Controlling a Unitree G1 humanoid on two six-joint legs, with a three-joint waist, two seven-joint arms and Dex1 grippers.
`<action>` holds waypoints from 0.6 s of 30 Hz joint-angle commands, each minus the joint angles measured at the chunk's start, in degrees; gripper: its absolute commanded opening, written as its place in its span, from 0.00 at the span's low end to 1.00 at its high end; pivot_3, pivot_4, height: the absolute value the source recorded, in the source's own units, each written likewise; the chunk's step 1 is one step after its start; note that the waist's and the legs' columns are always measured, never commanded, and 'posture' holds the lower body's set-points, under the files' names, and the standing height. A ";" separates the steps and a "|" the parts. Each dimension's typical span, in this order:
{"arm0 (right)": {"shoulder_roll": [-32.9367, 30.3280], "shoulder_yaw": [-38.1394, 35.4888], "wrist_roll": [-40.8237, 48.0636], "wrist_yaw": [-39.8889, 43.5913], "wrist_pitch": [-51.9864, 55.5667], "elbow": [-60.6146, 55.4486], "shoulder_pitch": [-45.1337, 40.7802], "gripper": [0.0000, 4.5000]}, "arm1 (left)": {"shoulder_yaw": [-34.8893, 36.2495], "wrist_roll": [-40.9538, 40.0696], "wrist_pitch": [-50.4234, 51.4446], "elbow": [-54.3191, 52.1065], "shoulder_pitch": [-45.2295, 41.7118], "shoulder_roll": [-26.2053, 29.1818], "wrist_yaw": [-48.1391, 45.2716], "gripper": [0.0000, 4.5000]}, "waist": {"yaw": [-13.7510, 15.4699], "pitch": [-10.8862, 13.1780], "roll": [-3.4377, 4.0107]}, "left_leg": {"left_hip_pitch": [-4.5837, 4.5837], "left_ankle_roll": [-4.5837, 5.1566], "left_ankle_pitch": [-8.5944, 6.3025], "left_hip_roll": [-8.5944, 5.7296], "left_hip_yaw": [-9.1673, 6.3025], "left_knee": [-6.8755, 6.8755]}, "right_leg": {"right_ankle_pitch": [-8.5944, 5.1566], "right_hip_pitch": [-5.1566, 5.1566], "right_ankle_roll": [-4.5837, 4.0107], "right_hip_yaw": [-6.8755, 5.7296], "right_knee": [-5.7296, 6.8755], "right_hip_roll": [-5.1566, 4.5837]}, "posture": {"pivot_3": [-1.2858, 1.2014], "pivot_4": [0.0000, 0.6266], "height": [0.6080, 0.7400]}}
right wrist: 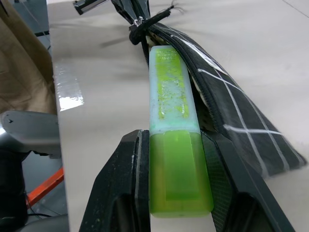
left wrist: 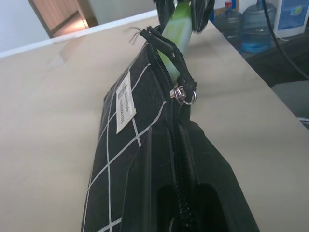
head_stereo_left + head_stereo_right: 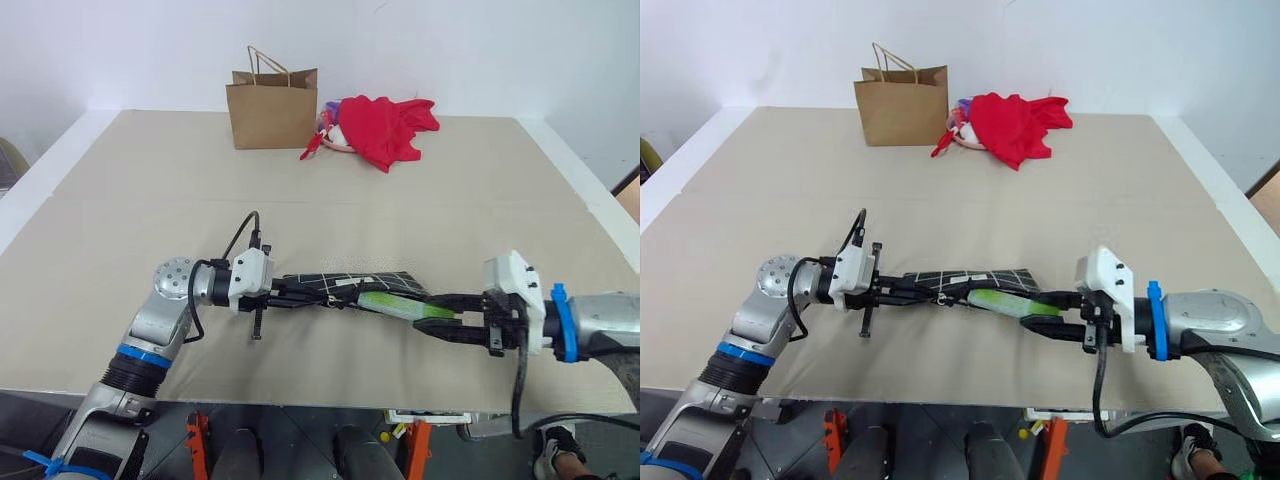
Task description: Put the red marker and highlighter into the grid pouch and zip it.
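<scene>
At the grid pouch mouth, right claw grips highlighter.

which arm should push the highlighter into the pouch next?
Right. The right gripper already clamps the highlighter, whose pale end lies along the grid pouch at its zipper opening. The left gripper is shut on the pouch's other end, holding it up.

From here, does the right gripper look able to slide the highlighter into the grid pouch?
Probably yes. The right gripper is shut on the highlighter, whose pale end lies along the grid pouch's zipper, with the left gripper holding the pouch off the table. How wide the mouth gapes is unclear.
</scene>
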 commanded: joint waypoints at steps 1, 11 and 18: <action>1.04 1.17 -0.20 -0.98 -0.09 0.27 -2.91 0.25 | 0.24 -0.65 -0.15 -1.94 -0.41 -0.15 0.42 0.00 | 0.04 0.00 0.01 | 0.00 0.00 0.00 0.00 0.00 0.00 | 0.00 0.00 0.00 0.00 0.00 0.00 | 0.52 0.24 1.00; 2.39 2.25 -2.31 4.77 -9.38 -2.69 -3.44 0.79 | 0.62 -0.78 0.60 -2.98 0.37 0.55 1.33 0.00 | 0.09 0.01 0.01 | -0.02 0.00 0.00 0.00 0.00 -0.02 | -0.01 0.00 0.02 -0.01 0.00 0.00 | 0.52 0.24 1.00; 8.50 5.18 -6.89 2.78 -20.70 -5.82 -3.64 0.98 | 0.93 -0.62 0.12 -1.86 -0.35 0.88 1.37 0.00 | 0.04 0.02 0.00 | 0.00 0.00 0.00 0.02 -0.03 -0.04 | -0.02 0.00 0.04 -0.05 0.00 0.02 | 0.52 0.24 1.00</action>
